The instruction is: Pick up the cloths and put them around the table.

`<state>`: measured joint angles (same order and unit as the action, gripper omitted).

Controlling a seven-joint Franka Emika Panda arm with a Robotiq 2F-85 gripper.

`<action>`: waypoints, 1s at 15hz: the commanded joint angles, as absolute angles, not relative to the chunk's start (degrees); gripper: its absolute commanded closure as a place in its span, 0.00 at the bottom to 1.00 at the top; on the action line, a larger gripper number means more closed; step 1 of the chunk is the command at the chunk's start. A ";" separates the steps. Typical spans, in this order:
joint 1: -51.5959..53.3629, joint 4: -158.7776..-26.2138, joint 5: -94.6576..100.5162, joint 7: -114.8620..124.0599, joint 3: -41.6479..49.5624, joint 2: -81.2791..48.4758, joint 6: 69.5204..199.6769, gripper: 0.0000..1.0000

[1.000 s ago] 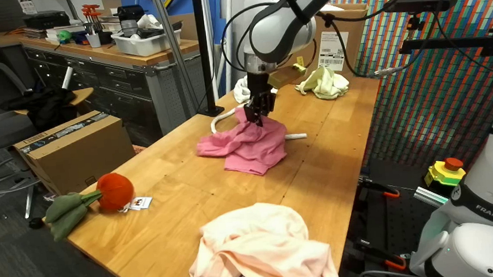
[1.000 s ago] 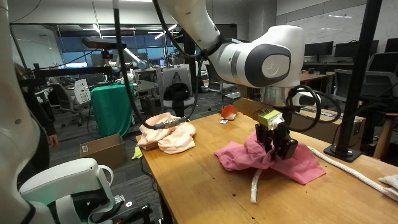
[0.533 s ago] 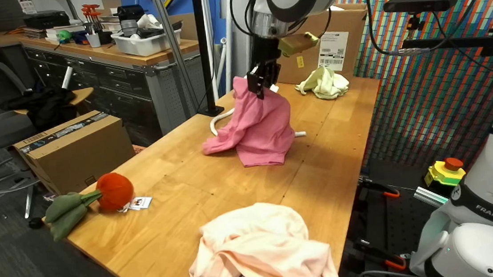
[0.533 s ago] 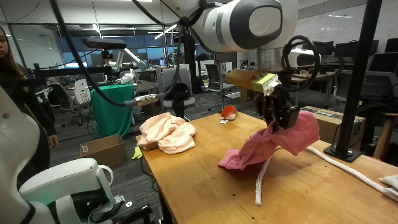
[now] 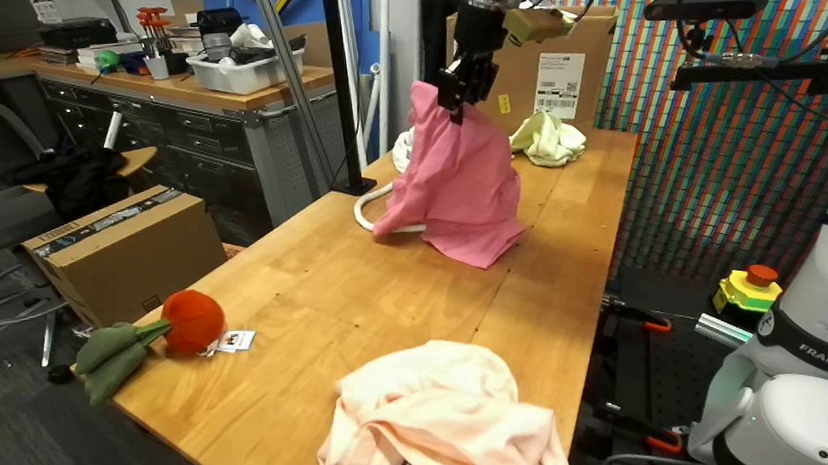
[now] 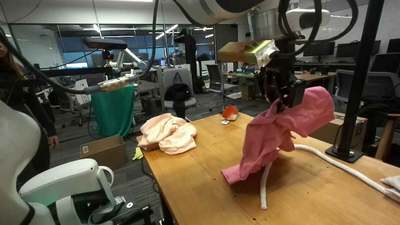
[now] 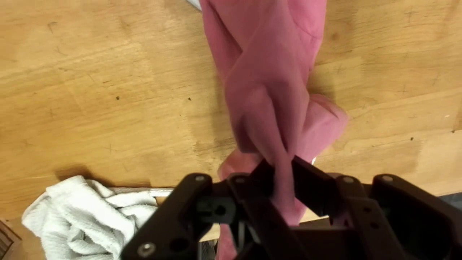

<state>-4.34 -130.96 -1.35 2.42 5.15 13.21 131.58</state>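
My gripper (image 5: 457, 112) hangs above the middle of the table (image 5: 303, 332), shut on a bunched fold of the pink cloth (image 5: 466, 183). In the wrist view that fold (image 7: 281, 173) runs between both fingertips. The rest of the cloth drapes down; its lowest corner touches the wood. A crumpled peach cloth (image 6: 168, 134) lies at one end of the tabletop. At the opposite end sits a pale yellow-green cloth (image 5: 548, 142), partly behind the pink one. A whitish cloth (image 7: 90, 220) lies near the table's edge.
A thick white rope (image 6: 340, 165) runs across the tabletop and passes beneath the pink cloth. The red toy (image 5: 193, 323) with its green stem sits at a table corner. A black post (image 6: 353, 103) stands on the edge; a cardboard box (image 5: 584, 38) stands behind the far end.
The gripper has risen from the table with the pink cloth, which went from lying in a heap to hanging. The rope's free end has shifted slightly. The other cloths have stayed put.
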 commanded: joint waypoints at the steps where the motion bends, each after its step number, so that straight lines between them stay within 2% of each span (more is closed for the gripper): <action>1: -5.32 -134.87 -1.82 1.94 5.88 19.71 131.30 0.91; 15: -12.88 -144.16 -0.28 6.63 6.90 36.53 130.64 0.91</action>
